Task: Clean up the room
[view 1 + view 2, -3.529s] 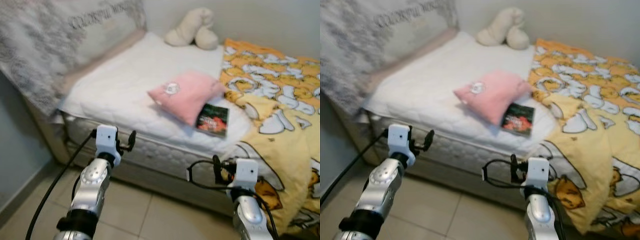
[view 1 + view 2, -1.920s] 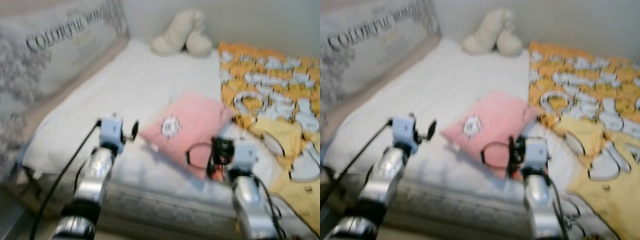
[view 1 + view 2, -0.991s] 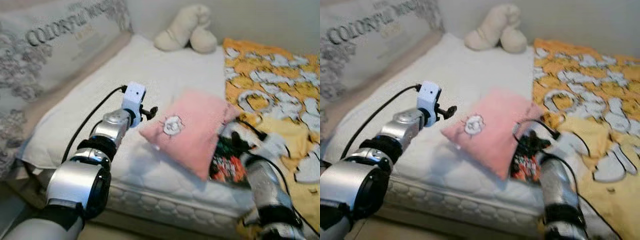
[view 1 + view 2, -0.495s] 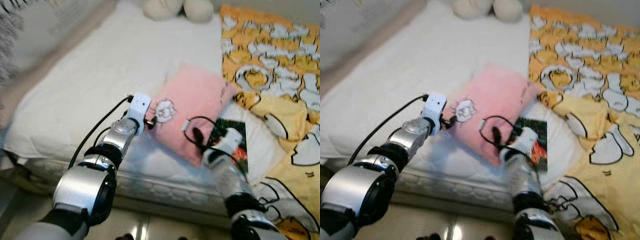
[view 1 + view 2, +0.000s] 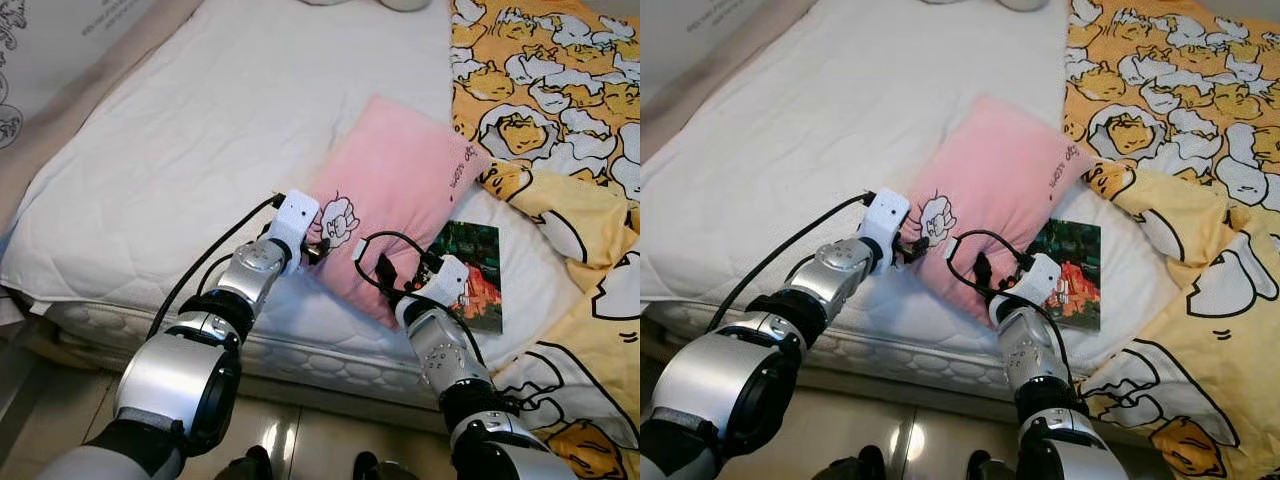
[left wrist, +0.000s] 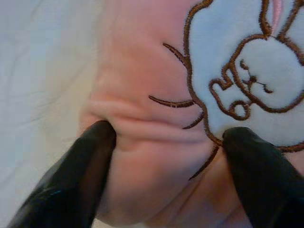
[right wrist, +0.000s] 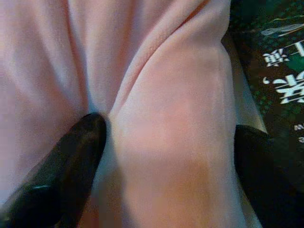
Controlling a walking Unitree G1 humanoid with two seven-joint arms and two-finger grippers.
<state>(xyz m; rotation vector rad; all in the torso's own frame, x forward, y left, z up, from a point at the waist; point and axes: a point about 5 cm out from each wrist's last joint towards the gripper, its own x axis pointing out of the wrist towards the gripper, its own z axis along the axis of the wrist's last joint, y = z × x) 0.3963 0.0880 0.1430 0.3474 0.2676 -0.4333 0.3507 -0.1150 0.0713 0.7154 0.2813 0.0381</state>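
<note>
Pink pillow [image 5: 400, 205] on bed [image 5: 190, 170], left gripper [image 6: 166, 142] and right gripper [image 7: 166, 156] pinching its edges

- The pillow [image 5: 395, 205] lies on the mattress [image 5: 170, 160].
- The book [image 5: 470, 275] lies just right of the pillow.
- The blanket [image 5: 570, 120] lies right of both.

**Soft Cloth, Shiny Metal**

Pink pillow [image 5: 400, 205]: soft, fuzzy cloth, with a stitched white bunny patch [image 6: 247, 80] edged in brown thread. White bed cover [image 5: 190, 150]: matt, quilted cloth. Yellow blanket [image 5: 560, 110]: thin printed cloth. Book [image 5: 468, 272]: glossy paper cover. Arms [image 5: 180, 375]: smooth, shiny silver metal. Gripper fingers [image 6: 90, 161]: black, smooth, a bit shiny. Floor [image 5: 310, 440]: glossy tiles.
</note>
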